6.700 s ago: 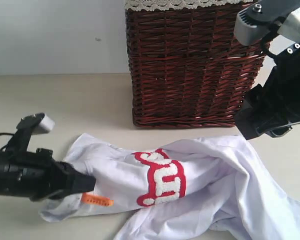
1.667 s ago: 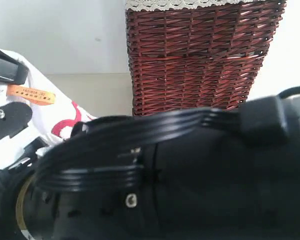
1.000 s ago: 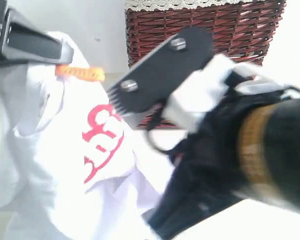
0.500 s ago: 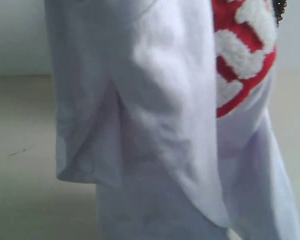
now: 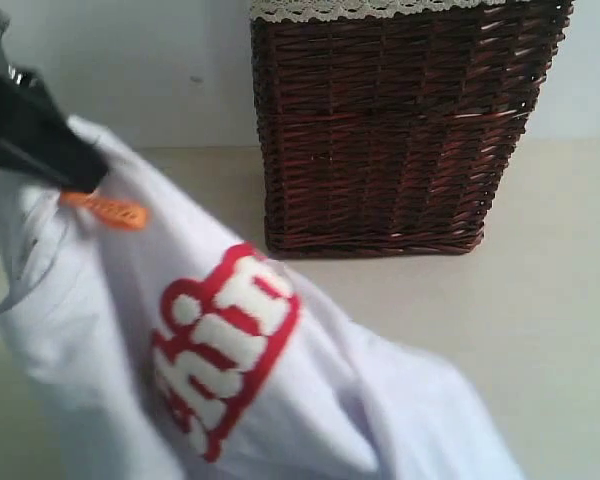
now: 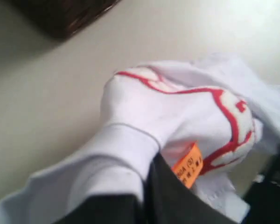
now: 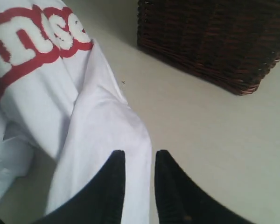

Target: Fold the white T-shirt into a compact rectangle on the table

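White T-shirt (image 5: pixel 230 350) hangs with only left tool (image 5: pixel 75 170) clamped on it.

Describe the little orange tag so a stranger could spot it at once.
Start at the wicker basket on the table; the white T-shirt hangs to its left. The tag pokes from its raised top edge: plain orange, unlike the red lettering below.
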`<action>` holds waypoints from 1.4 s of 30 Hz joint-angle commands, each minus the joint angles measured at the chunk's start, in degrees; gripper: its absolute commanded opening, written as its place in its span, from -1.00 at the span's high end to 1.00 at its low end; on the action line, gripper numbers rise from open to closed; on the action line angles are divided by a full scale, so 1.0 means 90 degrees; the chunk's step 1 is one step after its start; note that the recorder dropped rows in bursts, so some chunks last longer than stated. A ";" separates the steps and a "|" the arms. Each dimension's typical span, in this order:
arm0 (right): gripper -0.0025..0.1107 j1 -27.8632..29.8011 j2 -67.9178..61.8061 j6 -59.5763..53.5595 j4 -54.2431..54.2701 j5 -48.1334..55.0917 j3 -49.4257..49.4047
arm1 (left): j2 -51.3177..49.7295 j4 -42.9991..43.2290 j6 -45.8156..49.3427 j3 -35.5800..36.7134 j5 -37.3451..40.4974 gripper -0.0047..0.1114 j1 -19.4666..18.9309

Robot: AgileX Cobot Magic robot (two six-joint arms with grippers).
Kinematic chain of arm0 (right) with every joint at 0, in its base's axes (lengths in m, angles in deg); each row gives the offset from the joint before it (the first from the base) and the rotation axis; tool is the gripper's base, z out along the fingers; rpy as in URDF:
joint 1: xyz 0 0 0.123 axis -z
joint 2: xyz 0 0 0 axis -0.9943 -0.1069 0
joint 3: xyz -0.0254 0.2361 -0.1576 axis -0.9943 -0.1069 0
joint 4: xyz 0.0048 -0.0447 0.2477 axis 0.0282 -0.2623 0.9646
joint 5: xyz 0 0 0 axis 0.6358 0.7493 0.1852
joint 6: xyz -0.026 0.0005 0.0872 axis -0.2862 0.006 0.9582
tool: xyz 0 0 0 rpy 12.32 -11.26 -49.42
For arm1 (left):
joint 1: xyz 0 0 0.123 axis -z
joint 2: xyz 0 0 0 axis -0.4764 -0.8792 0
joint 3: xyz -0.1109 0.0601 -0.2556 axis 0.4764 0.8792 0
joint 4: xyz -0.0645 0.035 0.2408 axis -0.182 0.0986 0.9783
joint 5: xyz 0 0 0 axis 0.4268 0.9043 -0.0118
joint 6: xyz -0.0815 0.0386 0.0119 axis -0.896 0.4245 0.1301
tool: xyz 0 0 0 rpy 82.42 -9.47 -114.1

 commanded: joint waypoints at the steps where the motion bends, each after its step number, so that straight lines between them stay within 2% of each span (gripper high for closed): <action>1: 0.55 -0.0021 -0.0077 -0.0102 -0.0034 -0.0273 -0.0048 | -0.0353 0.1034 -0.0521 0.0867 -0.0756 0.92 -0.0799; 3: 0.55 -0.0021 -0.0103 -0.0128 -0.0034 -0.0321 -0.0048 | -0.0557 0.1023 -0.0496 0.1187 -0.1090 0.91 -0.0932; 5: 0.55 -0.0021 -0.0129 -0.0143 -0.0034 -0.0322 -0.0048 | -0.0773 0.1082 -0.0432 0.1339 -0.1282 0.78 -0.0932; 7: 0.55 -0.0021 -0.0167 -0.0142 -0.0034 -0.0322 -0.0048 | -0.0943 0.1267 -0.0513 0.1433 -0.1469 0.52 -0.0932; 9: 0.55 -0.0021 -0.0241 -0.0142 -0.0034 -0.0322 -0.0048 | -0.1080 0.1520 -0.0736 0.1465 -0.1656 0.13 -0.0932; 11: 0.55 -0.0021 -0.0318 -0.0156 -0.0034 -0.0322 -0.0048 | -0.1123 0.1565 -0.0991 0.1435 -0.1833 -0.17 -0.0932; 12: 0.55 -0.0021 -0.0362 -0.0224 0.0004 -0.0322 -0.0048 | -0.1123 0.1520 -0.1028 0.1403 -0.1846 -0.23 -0.0932; 17: 0.55 -0.0021 -0.0777 -0.0920 0.0628 -0.0322 -0.0048 | -0.0731 0.1494 -0.0918 0.0744 -0.1846 -0.04 -0.0919; 21: 0.55 -0.0021 -0.1372 -0.1142 0.0882 -0.0322 -0.0048 | -0.0238 0.1845 -0.0833 0.0122 -0.1583 -0.16 -0.0919; 26: 0.55 -0.0021 -0.2006 -0.0726 0.0344 -0.0361 -0.0048 | 0.0045 0.2329 -0.1201 -0.0097 -0.1025 -0.27 -0.0919; 29: 0.56 -0.0021 -0.2236 -0.0203 -0.0059 -0.0361 -0.0048 | 0.0012 0.1489 -0.0605 0.0046 -0.0429 -0.17 -0.0714; 32: 0.68 -0.0007 -0.2330 0.0066 -0.0537 -0.0331 -0.0048 | -0.0057 0.0685 0.0443 0.0489 0.0345 -0.01 -0.0208; 35: 0.94 0.0158 -0.2341 0.0286 -0.0934 -0.0291 -0.0048 | -0.0084 0.0755 0.0478 0.1019 0.0449 0.02 0.0430; 39: 0.96 0.0620 -0.2296 0.0201 -0.1043 -0.0304 -0.0048 | -0.0093 0.0669 0.0380 0.1780 0.0449 0.06 0.1329; 42: 0.96 0.1006 -0.2296 -0.0065 -0.1025 -0.0364 -0.0048 | -0.0204 0.0669 0.0100 0.2408 0.0282 0.30 0.2157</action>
